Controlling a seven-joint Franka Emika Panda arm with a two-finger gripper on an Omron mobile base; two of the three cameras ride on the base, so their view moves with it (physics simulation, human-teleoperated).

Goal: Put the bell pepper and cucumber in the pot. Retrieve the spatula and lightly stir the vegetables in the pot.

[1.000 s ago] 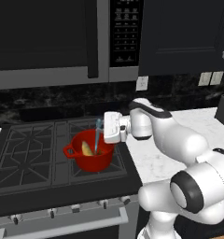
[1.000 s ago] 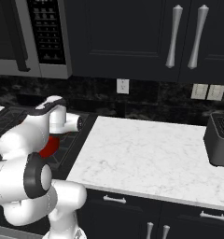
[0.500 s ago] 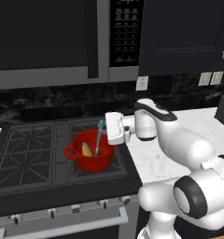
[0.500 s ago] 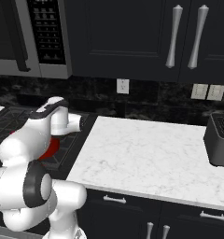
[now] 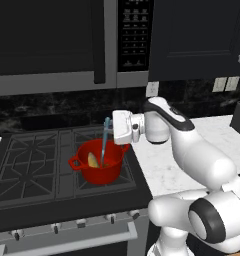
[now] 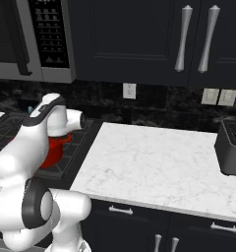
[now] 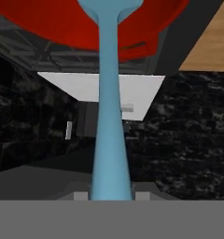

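Note:
The glossy red pot [image 5: 98, 166] stands on the right front burner of the stove. The pale-yellow bell pepper [image 5: 93, 160] lies inside it, against the left wall. The cucumber is hidden from view. My gripper [image 5: 110, 128] hovers above the pot's right rim, shut on the handle of the light-blue spatula [image 5: 105, 145]. The spatula hangs almost upright with its blade down inside the pot. In the hand view the spatula [image 7: 109, 121] runs from my gripper [image 7: 110, 194] up to the red pot [image 7: 44, 23]. In the right base view my arm covers most of the pot [image 6: 55, 147].
The black stove grates [image 5: 27, 165] spread left of the pot. A microwave [image 5: 67, 40] hangs low above the stove. A white marble counter [image 6: 159, 162] runs to the right, with a dark toaster [image 6: 233, 147] at its far end.
My hand has shifted a little right and up over the pot. The spatula has risen a little, still nearly upright, with its blade still inside the pot.

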